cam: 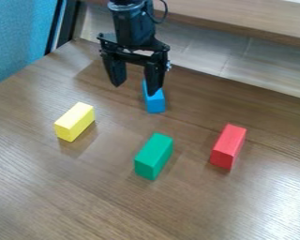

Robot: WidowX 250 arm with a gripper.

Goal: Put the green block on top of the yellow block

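1 green block [153, 156] lies apart from 1 yellow block [75, 122].

Bright light | glare on tabletop [265, 197], lower right | soft shadows

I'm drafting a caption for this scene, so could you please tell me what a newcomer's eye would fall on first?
Probably the black gripper, hanging open near the top of the view and partly hiding the blue block. Next would come three more bright blocks standing apart on the brown wooden table: the yellow block at left, the green block lower middle, the red block at right.
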